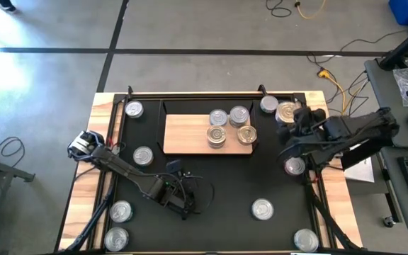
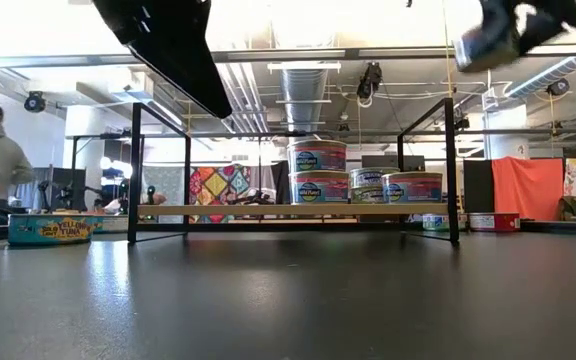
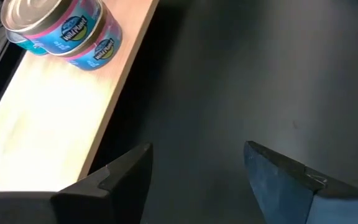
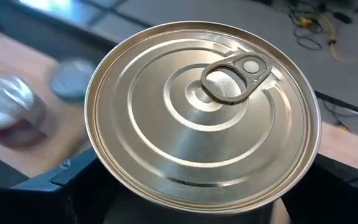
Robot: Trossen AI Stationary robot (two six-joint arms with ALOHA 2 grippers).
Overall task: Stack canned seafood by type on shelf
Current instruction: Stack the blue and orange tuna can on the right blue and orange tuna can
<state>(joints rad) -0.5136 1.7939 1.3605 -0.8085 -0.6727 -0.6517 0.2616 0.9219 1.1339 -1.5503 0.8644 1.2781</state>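
One can [image 4: 202,118] sits clamped in the right claw [image 1: 290,117], raised off the worktop just right of the shelf [image 1: 190,134]; the left claw [image 3: 197,180] hangs released, farther off.

2 dark, jointed arms, left arm [image 1: 129,170] and right arm [image 1: 346,134], each carry black cabling; left gripper fingers [image 3: 284,180] are flat, dark blue-grey.
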